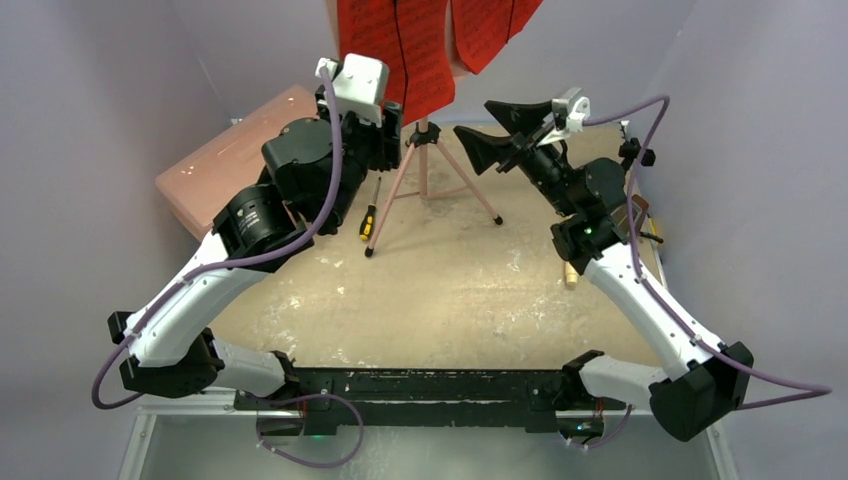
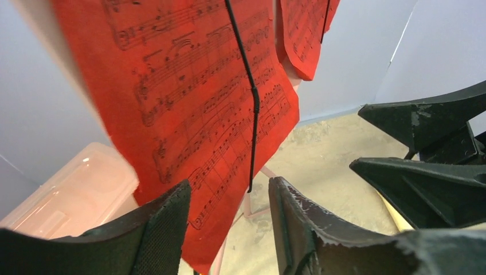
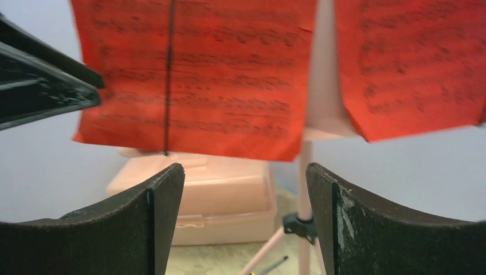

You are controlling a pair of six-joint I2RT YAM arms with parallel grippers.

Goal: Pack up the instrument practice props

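Nearest on the tabletop [image 1: 450, 290], a pale stick, possibly the cream stick microphone [image 1: 570, 272], is seen half hidden beside the right arm. Further in, the screwdriver [image 1: 370, 218] is laid by a foot of the pink tripod music stand [image 1: 425, 160], which is set upright. Both arms are raised toward the stand: the left end effector [image 2: 229, 195] is held open with the lower corner of a page framed between its fingers but not gripped, and the right end effector [image 3: 245, 172] is likewise spread and empty. The red sheet-music pages [image 1: 400, 50] are hung on the stand's desk. At the far left the pink lidded box [image 1: 230, 160] is shut. Nothing appears to be packed yet; every prop is left to be stowed.
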